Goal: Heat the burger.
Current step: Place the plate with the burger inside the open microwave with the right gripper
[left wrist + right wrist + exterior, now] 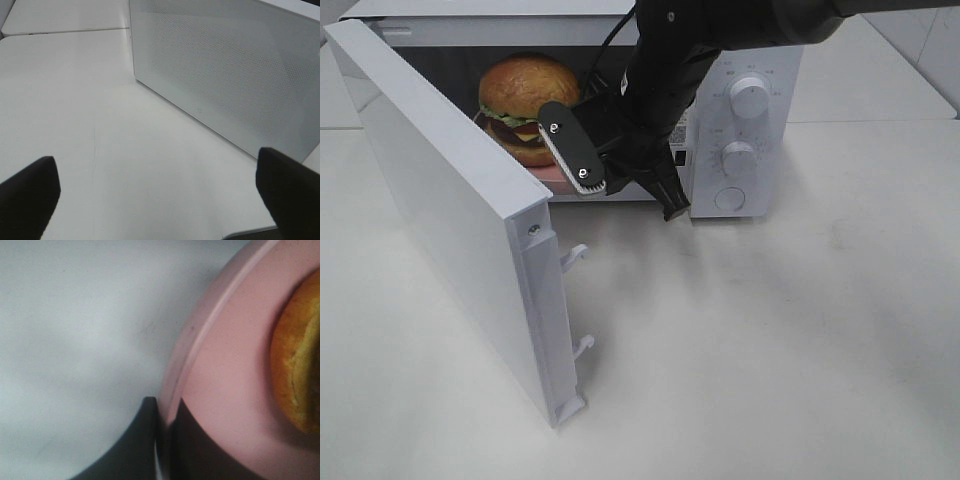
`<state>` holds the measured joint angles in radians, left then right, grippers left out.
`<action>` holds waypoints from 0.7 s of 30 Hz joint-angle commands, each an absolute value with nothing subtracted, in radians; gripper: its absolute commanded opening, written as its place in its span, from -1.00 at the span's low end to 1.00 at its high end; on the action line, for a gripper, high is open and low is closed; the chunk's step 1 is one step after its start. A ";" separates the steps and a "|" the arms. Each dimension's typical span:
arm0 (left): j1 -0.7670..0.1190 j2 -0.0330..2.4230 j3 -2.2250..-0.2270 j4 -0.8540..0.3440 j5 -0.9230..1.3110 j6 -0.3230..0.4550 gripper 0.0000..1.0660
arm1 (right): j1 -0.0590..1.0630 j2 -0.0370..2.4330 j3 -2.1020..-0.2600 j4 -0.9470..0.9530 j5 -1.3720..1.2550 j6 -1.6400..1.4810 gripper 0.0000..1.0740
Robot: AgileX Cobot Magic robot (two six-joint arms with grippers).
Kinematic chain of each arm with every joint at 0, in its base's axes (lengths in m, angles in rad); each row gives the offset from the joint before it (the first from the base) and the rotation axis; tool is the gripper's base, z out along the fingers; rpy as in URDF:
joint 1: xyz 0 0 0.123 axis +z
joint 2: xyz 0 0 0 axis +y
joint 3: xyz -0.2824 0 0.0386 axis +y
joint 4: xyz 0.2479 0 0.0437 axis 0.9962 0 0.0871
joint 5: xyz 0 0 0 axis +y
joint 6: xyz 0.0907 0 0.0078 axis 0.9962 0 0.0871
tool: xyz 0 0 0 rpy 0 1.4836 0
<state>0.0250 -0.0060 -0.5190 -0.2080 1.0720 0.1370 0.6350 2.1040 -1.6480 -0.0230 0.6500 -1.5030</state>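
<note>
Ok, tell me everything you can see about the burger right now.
The burger has a glossy golden-brown domed bun over green lettuce, yellow cheese, red tomato and a dark patty. It sits upright and whole on a pink plate inside the open white microwave, toward the cavity's left, its lower part hidden by the door and the right gripper, whose fingers pinch the plate's rim, not the burger.
</note>
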 commanded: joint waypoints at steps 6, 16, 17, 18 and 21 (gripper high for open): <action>0.022 -0.007 -0.517 -0.210 1.069 0.136 0.88 | 0.619 2.186 -1.814 -0.045 0.686 -1.415 -1.00; 0.022 -0.007 -0.517 -0.210 1.069 0.136 0.88 | 0.632 2.276 -1.956 -0.041 0.704 -1.401 -1.00; 0.022 -0.007 -0.517 -0.210 1.069 0.136 0.88 | 0.632 2.276 -1.956 -0.041 0.704 -1.401 -1.00; 0.022 -0.007 -0.517 -0.210 1.069 0.136 0.88 | 0.632 2.293 -1.979 -0.041 0.707 -1.397 -1.00; 0.022 -0.007 -0.517 -0.210 1.069 0.136 0.88 | 0.632 2.313 -2.004 -0.043 0.706 -1.400 -1.00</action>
